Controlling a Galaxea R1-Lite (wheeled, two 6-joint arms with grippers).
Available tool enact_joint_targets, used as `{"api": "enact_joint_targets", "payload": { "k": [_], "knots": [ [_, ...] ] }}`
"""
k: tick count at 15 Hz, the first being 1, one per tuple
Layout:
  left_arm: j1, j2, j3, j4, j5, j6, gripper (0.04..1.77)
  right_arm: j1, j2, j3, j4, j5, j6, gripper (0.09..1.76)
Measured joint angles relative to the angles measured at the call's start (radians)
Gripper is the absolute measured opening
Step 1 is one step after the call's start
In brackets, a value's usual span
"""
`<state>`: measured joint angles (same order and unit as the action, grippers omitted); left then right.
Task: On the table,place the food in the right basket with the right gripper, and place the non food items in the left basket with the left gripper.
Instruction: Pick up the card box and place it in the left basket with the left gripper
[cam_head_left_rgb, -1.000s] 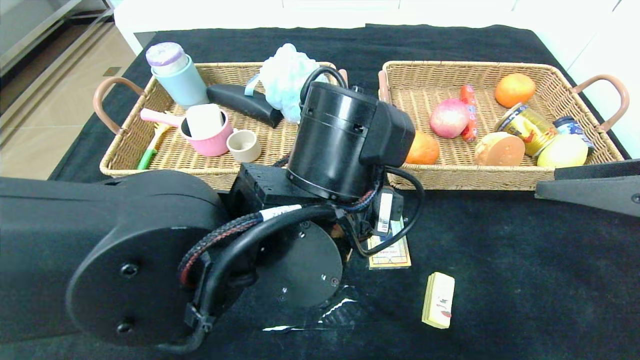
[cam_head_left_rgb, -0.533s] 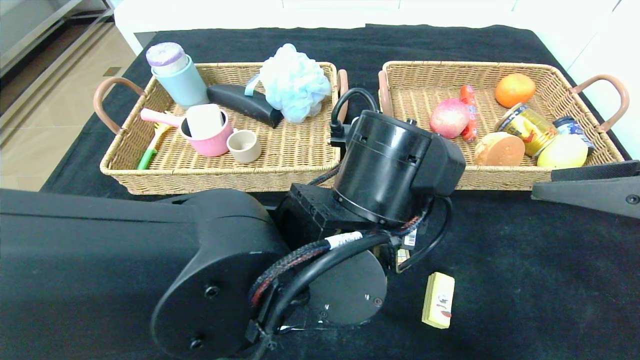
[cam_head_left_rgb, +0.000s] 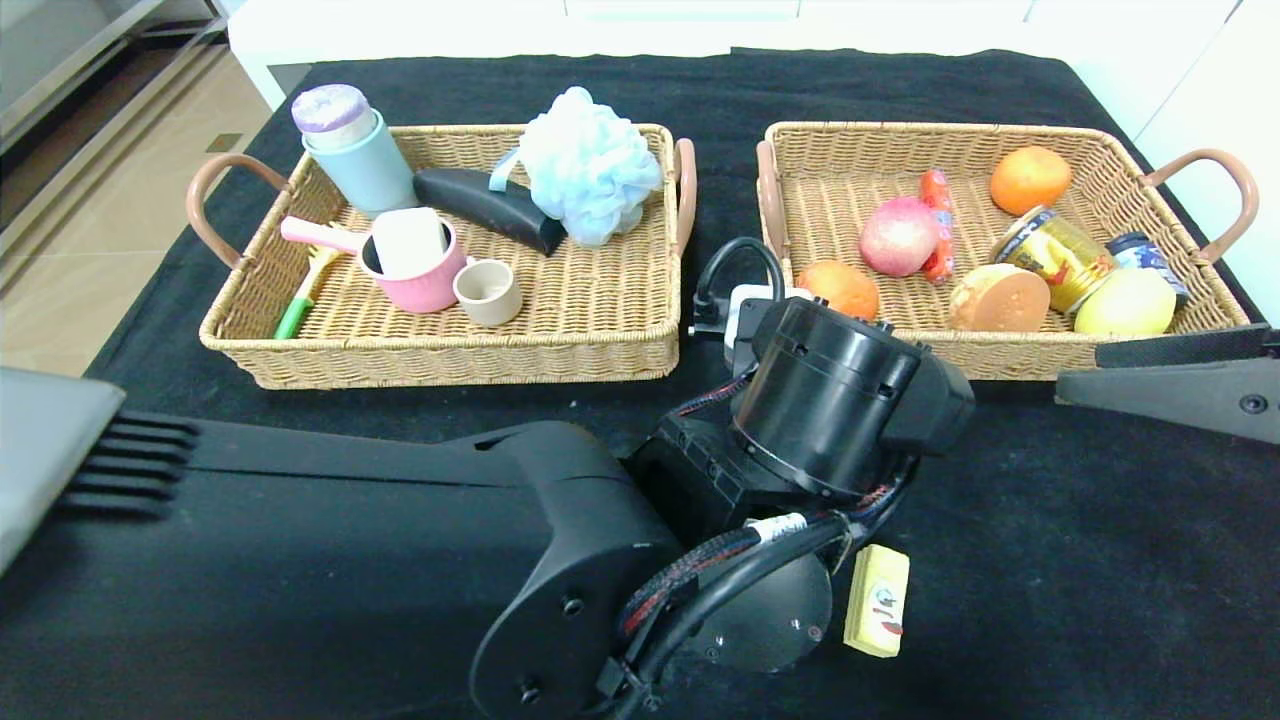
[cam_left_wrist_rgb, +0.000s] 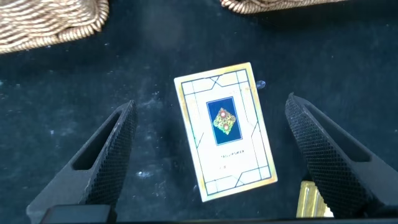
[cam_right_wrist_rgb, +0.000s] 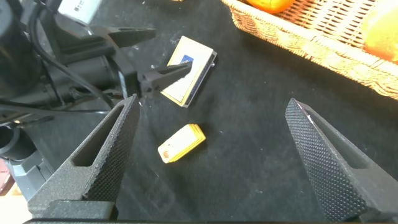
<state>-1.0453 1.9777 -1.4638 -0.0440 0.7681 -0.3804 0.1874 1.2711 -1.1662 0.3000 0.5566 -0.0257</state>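
A playing-card box (cam_left_wrist_rgb: 225, 129) lies flat on the black cloth. My left gripper (cam_left_wrist_rgb: 210, 106) is open just above it, one finger on each side, not touching. In the head view my left wrist (cam_head_left_rgb: 840, 410) hides the box. A small yellow packet (cam_head_left_rgb: 877, 600) lies just beside the box and also shows in the left wrist view (cam_left_wrist_rgb: 309, 200) and the right wrist view (cam_right_wrist_rgb: 181, 143). My right gripper (cam_right_wrist_rgb: 212, 102) is open and empty, high above the cloth, near the right basket's front rim (cam_head_left_rgb: 1000, 365). The right wrist view also shows the card box (cam_right_wrist_rgb: 189, 78).
The left basket (cam_head_left_rgb: 450, 350) holds a bottle, pink cup, small cup, dark case, bath puff and brush. The right basket holds oranges, an apple, a sausage, cans, bread and a lemon. My left arm (cam_head_left_rgb: 400, 560) lies across the front of the table.
My left arm has swung right and nearer the front edge, from before the left basket to over the card box. The right arm has barely moved.
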Motion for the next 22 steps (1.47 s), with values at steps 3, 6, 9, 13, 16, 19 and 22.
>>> {"api": "enact_joint_targets", "payload": {
  "k": [3,6,9,13,16,19,22],
  "knots": [
    [-0.011,0.023,-0.024,0.004,0.003,-0.016,1.72,0.001,0.001,0.001,0.0,0.0,0.0,1.71],
    [-0.015,0.05,-0.026,0.005,0.011,-0.041,1.72,0.001,0.001,0.001,0.0,0.0,0.0,1.71],
    [-0.014,0.071,-0.026,0.006,0.018,-0.044,1.72,0.001,0.001,0.001,0.001,0.0,0.0,1.71],
    [-0.014,0.082,-0.024,0.028,0.02,-0.046,1.72,0.001,0.003,0.0,0.001,0.0,0.0,1.71],
    [-0.013,0.089,-0.028,0.03,0.025,-0.046,1.72,-0.001,0.005,0.0,0.0,0.0,0.0,1.71],
    [-0.013,0.099,-0.031,0.032,0.035,-0.045,1.72,-0.012,0.006,-0.005,-0.001,0.0,-0.001,1.71],
    [-0.013,0.105,-0.032,0.033,0.038,-0.045,1.72,-0.015,0.006,-0.005,-0.016,0.0,0.0,1.71]
  ]
}}
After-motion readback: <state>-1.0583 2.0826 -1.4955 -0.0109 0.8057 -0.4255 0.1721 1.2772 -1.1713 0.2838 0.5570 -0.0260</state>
